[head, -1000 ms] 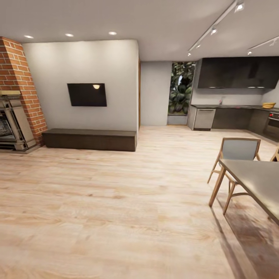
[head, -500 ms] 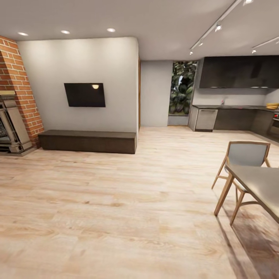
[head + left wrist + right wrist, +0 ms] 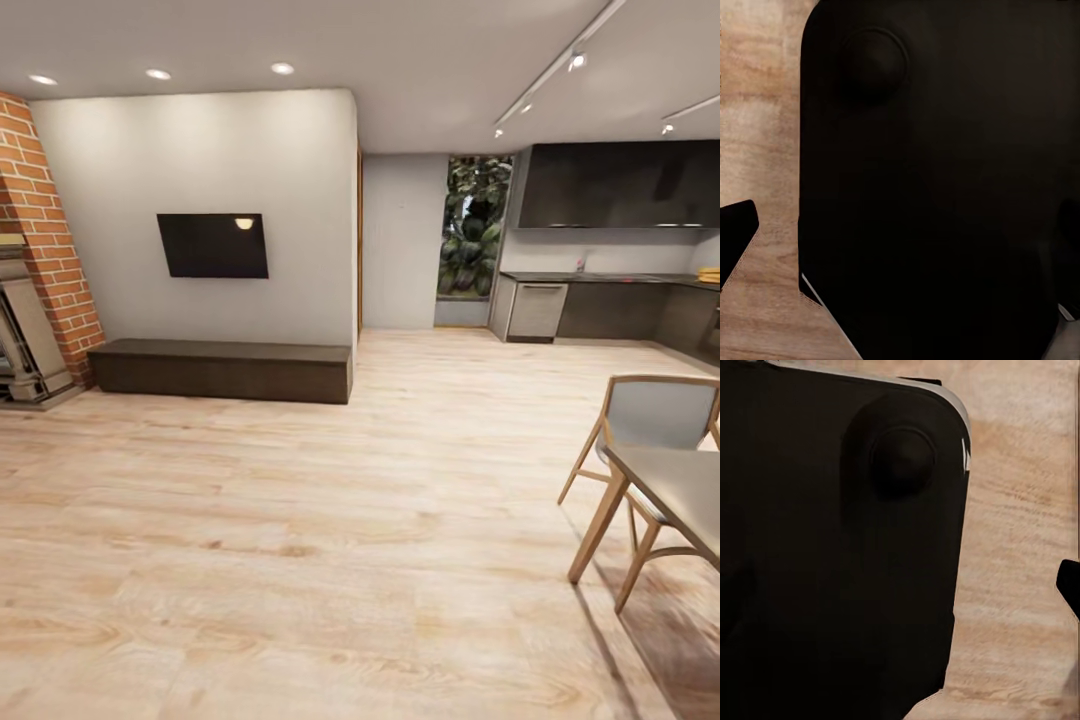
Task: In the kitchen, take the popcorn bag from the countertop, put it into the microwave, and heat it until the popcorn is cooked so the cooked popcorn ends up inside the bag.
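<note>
Two wrist cameras face a dark rounded body over the wooden floor, so you cannot tell whether either set of jaws is open or closed. Your head camera looks across an open room: a wall-mounted television, a low dark bench, a brick fireplace, and a chair tucked at a table. The kitchen lies well apart, at the far right, with its desk running under dark cabinets. A small yellowish item sits on that desk; too small to identify as the popcorn bag. Judged from the task, expect a light, soft, crushable sack: take it at the rolled rim, gently.
</note>
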